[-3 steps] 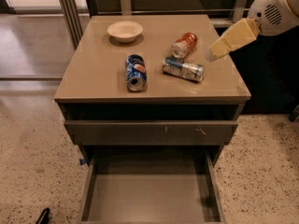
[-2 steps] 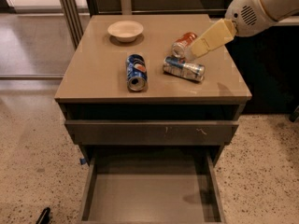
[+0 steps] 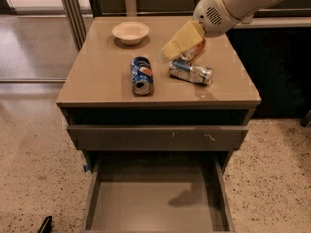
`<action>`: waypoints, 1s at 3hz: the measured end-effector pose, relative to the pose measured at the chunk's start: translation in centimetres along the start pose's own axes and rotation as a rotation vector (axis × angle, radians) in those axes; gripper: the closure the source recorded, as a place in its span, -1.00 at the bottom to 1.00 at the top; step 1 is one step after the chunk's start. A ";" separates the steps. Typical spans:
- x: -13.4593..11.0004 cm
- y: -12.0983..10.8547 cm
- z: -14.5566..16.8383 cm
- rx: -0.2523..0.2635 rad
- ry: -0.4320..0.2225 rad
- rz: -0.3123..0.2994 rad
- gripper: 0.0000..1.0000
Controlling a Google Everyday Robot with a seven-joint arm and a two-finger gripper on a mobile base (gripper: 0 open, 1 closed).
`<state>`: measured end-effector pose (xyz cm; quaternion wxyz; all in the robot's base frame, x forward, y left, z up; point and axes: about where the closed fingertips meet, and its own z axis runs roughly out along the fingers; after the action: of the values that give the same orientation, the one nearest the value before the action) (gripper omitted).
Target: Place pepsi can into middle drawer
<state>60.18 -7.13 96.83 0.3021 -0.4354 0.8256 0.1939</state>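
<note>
The pepsi can (image 3: 141,74) lies on its side on the tabletop (image 3: 99,74). The open middle drawer (image 3: 146,205) is below and in front of the pepsi can. The gripper (image 3: 166,56) hovers right of the pepsi can, over the silver-and-light-blue can (image 3: 191,72); whether its jaws are apart or together cannot be told. Descending here risks seizing that neighbour or setting the pepsi can rolling.

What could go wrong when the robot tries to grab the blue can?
The claw hovers beside the pepsi can, close above the silver can and orange-red can, so it might bump those. The pepsi can lies on its side, so a nudge could roll it away before it reaches the open middle drawer.
</note>
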 end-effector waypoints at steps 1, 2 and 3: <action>-0.6 0.4 2.8 -0.034 0.038 -0.003 -1.00; -0.7 0.5 3.0 -0.037 0.040 -0.005 -1.00; -0.3 0.9 2.6 -0.038 0.040 -0.028 -1.00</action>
<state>60.45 -4.90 95.13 0.2797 -0.4563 0.8216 0.1964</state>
